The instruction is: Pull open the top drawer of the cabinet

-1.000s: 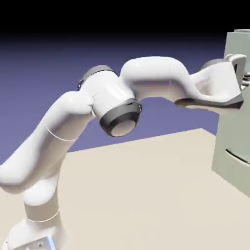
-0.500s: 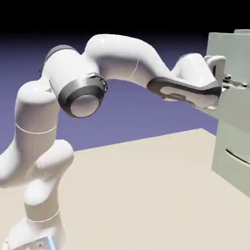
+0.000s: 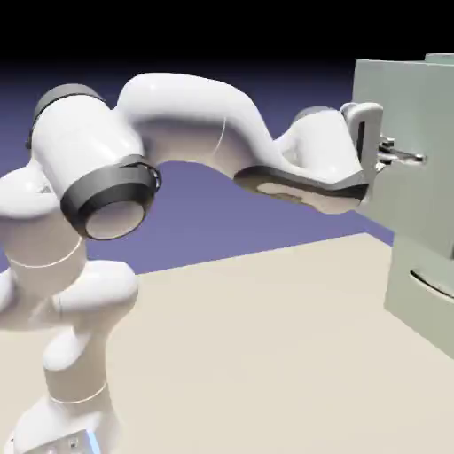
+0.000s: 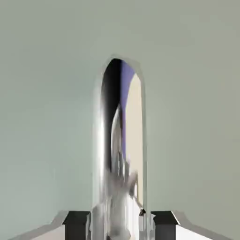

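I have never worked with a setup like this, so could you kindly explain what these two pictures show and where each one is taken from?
Both pictures are computer-rendered, not photographed. The white jointed machine is a robot arm standing on a beige table. At its end is the gripper, a two-fingered clamp.

The exterior view comes from a fixed camera beside the robot. At the right edge stands the cabinet, pale grey-green. Its top drawer sticks out toward the arm beyond the front below it, so it is partly pulled open. Nothing else shows on the table.

The hand view comes from a camera on the hand, looking along the gripper. The pale surface filling it is the drawer front; the shiny bar running up the middle is its handle, and the two dark fingertips sit either side of it, apparently closed on it.
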`<state>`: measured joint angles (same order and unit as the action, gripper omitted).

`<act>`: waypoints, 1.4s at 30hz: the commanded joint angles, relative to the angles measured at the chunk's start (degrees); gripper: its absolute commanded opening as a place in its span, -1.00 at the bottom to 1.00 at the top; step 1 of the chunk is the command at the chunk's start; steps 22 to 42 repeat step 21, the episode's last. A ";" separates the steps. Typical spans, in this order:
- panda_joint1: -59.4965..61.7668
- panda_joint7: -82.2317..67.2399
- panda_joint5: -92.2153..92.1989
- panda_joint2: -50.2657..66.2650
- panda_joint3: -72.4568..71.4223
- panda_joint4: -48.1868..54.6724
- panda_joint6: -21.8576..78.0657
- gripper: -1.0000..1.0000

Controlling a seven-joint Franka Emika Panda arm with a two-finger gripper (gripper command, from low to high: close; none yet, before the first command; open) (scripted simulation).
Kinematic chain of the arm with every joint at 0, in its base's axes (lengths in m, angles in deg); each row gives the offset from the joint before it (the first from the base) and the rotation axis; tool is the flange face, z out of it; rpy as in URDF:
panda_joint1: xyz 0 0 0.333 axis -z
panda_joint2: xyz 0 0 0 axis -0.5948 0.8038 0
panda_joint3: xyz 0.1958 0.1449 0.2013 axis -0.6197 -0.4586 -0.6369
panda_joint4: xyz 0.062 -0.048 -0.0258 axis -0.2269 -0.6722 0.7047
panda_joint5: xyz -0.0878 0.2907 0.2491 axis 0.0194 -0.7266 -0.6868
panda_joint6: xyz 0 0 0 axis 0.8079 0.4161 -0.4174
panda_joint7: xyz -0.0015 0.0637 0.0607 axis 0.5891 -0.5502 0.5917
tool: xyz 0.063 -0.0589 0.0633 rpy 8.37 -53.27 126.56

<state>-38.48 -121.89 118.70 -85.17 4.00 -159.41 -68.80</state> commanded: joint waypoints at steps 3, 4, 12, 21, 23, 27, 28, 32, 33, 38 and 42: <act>5.94 5.50 2.28 2.56 -4.68 -1.65 -0.81 -1.00; 7.43 8.00 3.35 3.93 -5.75 -1.63 -1.26 -1.00; 4.34 2.95 1.18 1.17 -3.55 -1.55 -0.39 -1.00; 13.77 -4.84 -3.28 -6.78 -11.89 -11.06 1.12 1.00; 13.77 -4.84 -3.28 -6.78 -11.89 -11.06 1.12 1.00; 13.77 -4.84 -3.28 -6.78 -11.89 -11.06 1.12 1.00; 13.77 -4.84 -3.28 -6.78 -11.89 -11.06 1.12 1.00; 13.77 -4.84 -3.28 -6.78 -11.89 -11.06 1.12 1.00; 13.77 -4.84 -3.28 -6.78 -11.89 -11.06 1.12 1.00; 13.77 -4.84 -3.28 -6.78 -11.89 -11.06 1.12 1.00; 13.77 -4.84 -3.28 -6.78 -11.89 -11.06 1.12 1.00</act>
